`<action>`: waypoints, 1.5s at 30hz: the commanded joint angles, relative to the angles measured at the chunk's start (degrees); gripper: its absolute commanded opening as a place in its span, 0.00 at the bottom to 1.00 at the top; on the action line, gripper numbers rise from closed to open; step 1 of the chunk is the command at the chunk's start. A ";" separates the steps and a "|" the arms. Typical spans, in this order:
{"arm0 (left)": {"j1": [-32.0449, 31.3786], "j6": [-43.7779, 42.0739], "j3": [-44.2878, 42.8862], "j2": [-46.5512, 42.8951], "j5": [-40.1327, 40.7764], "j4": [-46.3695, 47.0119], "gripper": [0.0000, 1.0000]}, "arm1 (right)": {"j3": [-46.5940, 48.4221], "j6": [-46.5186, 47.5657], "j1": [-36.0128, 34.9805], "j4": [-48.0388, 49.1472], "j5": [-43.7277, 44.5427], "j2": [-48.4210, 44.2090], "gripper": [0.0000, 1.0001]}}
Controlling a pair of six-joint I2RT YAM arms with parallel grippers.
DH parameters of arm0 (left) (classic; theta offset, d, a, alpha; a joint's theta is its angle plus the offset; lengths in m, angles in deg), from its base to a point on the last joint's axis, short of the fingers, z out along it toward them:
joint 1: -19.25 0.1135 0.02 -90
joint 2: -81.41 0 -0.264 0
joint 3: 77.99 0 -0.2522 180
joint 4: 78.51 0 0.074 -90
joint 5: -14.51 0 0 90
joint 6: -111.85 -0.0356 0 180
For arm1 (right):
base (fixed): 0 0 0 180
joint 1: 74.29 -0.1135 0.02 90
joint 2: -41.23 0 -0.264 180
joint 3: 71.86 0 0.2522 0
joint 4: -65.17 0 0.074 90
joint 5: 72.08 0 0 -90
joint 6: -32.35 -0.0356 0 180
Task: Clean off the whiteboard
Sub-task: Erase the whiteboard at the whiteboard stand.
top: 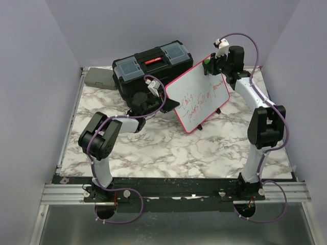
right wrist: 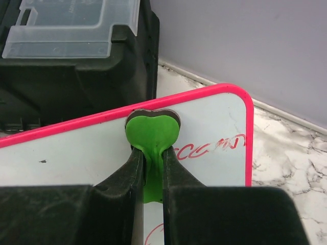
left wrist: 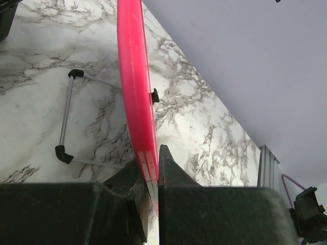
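Note:
The whiteboard (top: 196, 97), white with a pink-red frame and red handwriting, stands tilted on its wire feet mid-table. My left gripper (top: 153, 99) is shut on its left edge; in the left wrist view the pink frame (left wrist: 134, 92) runs up from between my fingers (left wrist: 168, 168). My right gripper (top: 212, 64) is at the board's top right corner, shut on a green heart-shaped eraser (right wrist: 152, 132). The eraser's pad rests on the board (right wrist: 214, 122) near the top edge, beside smeared red writing (right wrist: 209, 149).
A black toolbox (top: 150, 69) with clear lid compartments stands behind the board, close to my left gripper, and fills the upper left of the right wrist view (right wrist: 71, 56). A grey box (top: 99, 78) lies at the back left. The board's wire stand (left wrist: 66, 117) rests on the marble tabletop.

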 commanded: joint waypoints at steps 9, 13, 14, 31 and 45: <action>-1.87 -1.85 0.68 1.91 -11.17 1.44 0.00 | -11.16 7.30 -0.37 -8.73 -11.68 -2.89 0.01; -1.87 -1.74 0.59 2.00 -11.17 1.55 0.00 | -10.90 6.23 -1.04 -7.16 -11.89 -3.46 0.01; -1.87 -1.66 0.59 2.00 -11.13 1.55 0.00 | -9.59 5.40 -1.06 -6.68 -10.88 -3.13 0.01; -1.87 -1.66 1.03 1.56 -11.06 1.77 0.00 | 2.29 2.06 -0.19 -7.48 6.44 3.50 0.01; -1.87 -0.69 0.42 2.45 -11.07 2.71 0.00 | -9.21 6.54 -0.45 -6.64 -8.36 -2.91 0.01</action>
